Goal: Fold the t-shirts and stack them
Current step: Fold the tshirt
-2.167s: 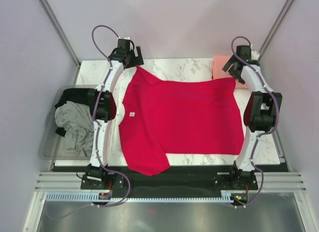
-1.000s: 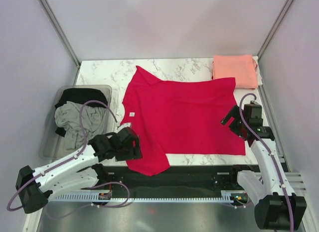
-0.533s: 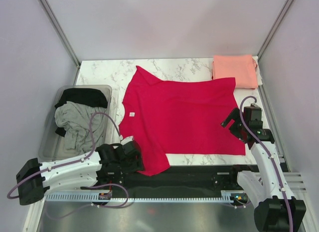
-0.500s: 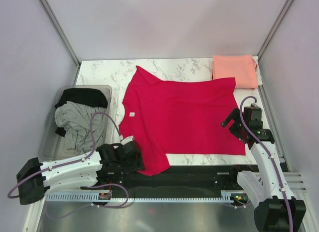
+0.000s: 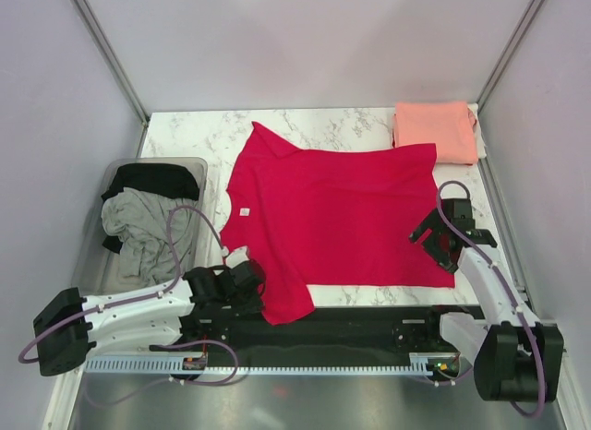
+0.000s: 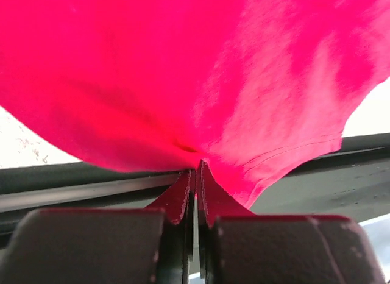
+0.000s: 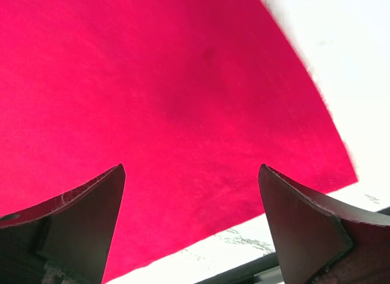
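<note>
1. The left jaws are clenched on the near sleeve of the bright crimson red cloth t-shirt (image 5: 332, 218), at the near edge of the white marbled surface (image 5: 332, 125).
2. The right jaws are released, spread wide above the near hem corner of that shirt.
3. The red shirt lies spread flat mid-surface.
4. The clear plastic bin (image 5: 83, 264) at left holds the crumpled grey t-shirt (image 5: 138, 232) and the black t-shirt (image 5: 152, 179).
5. The folded salmon pink t-shirt (image 5: 434, 130) rests at the far right corner.
</note>
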You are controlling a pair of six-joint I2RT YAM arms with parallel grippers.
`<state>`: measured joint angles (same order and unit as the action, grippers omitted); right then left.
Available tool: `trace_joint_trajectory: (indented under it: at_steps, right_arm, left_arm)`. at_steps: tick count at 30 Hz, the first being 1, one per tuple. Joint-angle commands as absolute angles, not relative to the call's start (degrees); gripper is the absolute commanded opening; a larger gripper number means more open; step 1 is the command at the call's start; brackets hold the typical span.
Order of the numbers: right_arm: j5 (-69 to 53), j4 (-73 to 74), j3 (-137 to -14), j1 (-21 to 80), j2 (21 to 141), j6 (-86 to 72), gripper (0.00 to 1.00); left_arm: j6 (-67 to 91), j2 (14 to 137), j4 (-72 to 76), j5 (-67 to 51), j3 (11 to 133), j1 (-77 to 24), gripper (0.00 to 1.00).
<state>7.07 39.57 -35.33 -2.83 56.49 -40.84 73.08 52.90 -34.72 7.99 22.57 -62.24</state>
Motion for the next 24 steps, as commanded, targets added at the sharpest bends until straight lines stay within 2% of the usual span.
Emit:
trace_joint_trajectory:
  at_steps: [1,7,11,12,15,18,24]
  right_arm:
    - [4.7,34.7,-31.6,-2.7,59.8,-43.9,0.98]
    - [4.1,25.5,-31.6,-2.7,68.0,-41.3,0.98]
    - [1.0,20.6,-38.1,-2.7,76.4,-36.7,0.98]
    - [-3.1,19.6,-39.7,-2.7,79.8,-35.3,0.98]
    - [-4.6,21.5,-46.2,-2.7,83.6,-32.3,0.98]
    - [-2.3,25.6,-47.8,-2.7,81.1,-31.6,0.98]
    - [14.7,35.9,-42.4,-4.0,66.8,-37.7,0.98]
  left_arm:
    - [74.0,50.5,-33.6,12.7,23.9,-62.5,0.02]
    - [73.1,45.9,-38.0,17.3,24.3,-61.5,0.02]
    - [71.6,44.2,-38.8,17.9,24.5,-59.9,0.02]
    - [71.1,44.2,-38.8,18.0,24.8,-59.1,0.02]
    - [68.6,44.3,-39.2,18.3,26.2,-57.0,0.02]
    - [66.3,45.0,-39.2,18.3,27.9,-55.5,0.02]
    - [66.4,47.0,-37.2,17.3,27.9,-55.2,0.02]
